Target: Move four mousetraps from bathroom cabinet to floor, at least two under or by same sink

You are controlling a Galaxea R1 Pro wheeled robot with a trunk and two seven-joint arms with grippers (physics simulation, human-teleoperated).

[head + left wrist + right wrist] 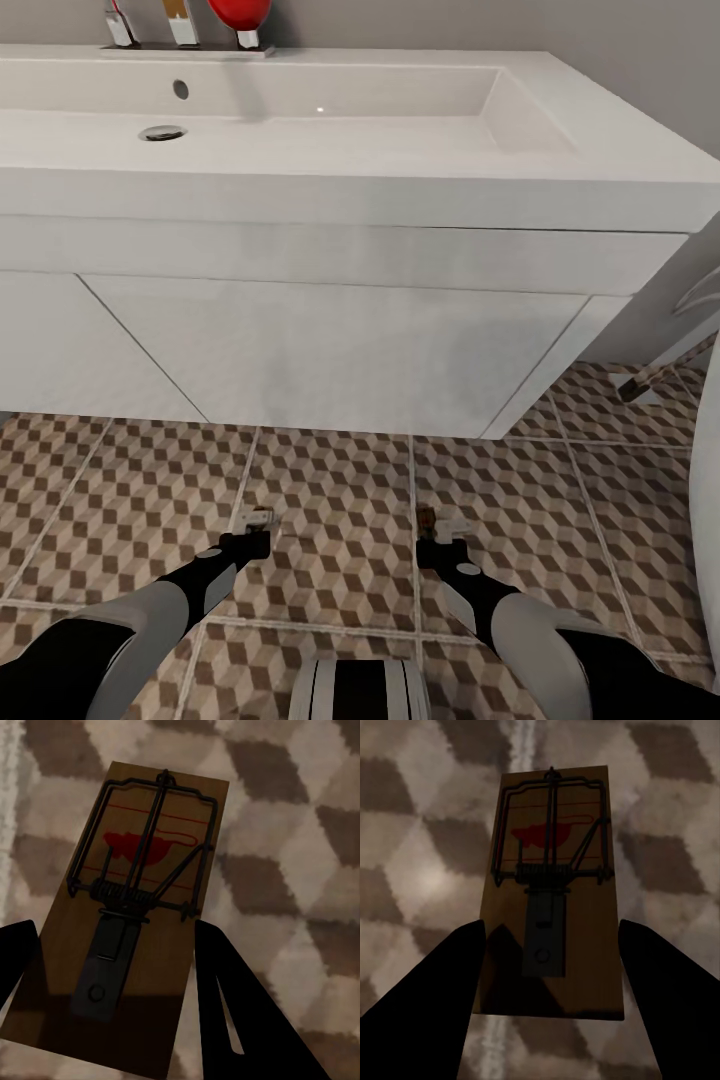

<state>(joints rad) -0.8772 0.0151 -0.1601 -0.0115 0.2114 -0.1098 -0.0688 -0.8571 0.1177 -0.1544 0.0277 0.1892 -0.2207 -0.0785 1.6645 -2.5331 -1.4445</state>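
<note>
- Left hand (262, 525) low over the bathroom floor (340, 500) before the bathroom sink (330, 130), fingers closed on one mousetrap (131, 919).
- Right hand (440, 528) alongside, well apart from it; second mousetrap (551, 889) lies between its fingers, and contact cannot be judged.

You see the bathroom floor (330, 480) tiled in a brown, beige and white cube pattern with pale grout, and the bathroom sink (400, 150) plain white. Each mousetrap (135, 907) (553, 892) is brown wood with dark wire and a red print.
</note>
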